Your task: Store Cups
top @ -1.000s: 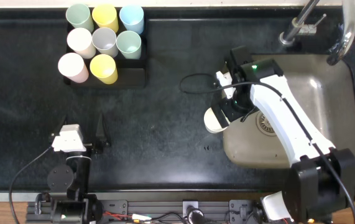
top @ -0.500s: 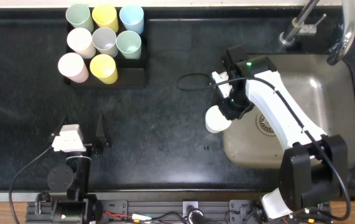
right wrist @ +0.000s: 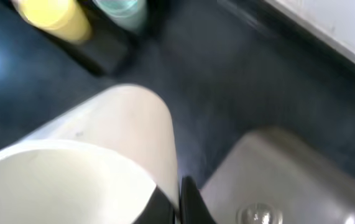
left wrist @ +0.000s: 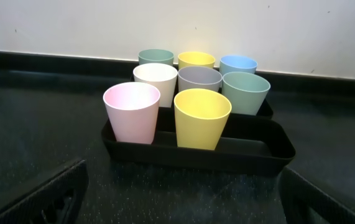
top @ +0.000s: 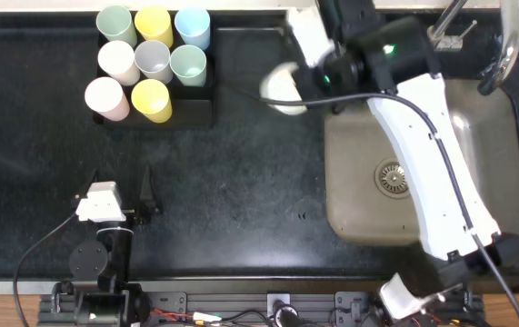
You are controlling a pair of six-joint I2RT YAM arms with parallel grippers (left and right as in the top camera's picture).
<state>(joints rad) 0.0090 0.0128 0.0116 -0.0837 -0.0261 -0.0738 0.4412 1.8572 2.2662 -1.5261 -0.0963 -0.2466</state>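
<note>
Holding eight cups (left wrist: 199,81), black tray (left wrist: 227,163); ninth cup (top: 282,89) gripped.

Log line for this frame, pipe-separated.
right gripper: holds white cup, lifted over counter between sink and tray | left gripper: open, parked facing tray | tray: eight cups, one corner slot free
</note>
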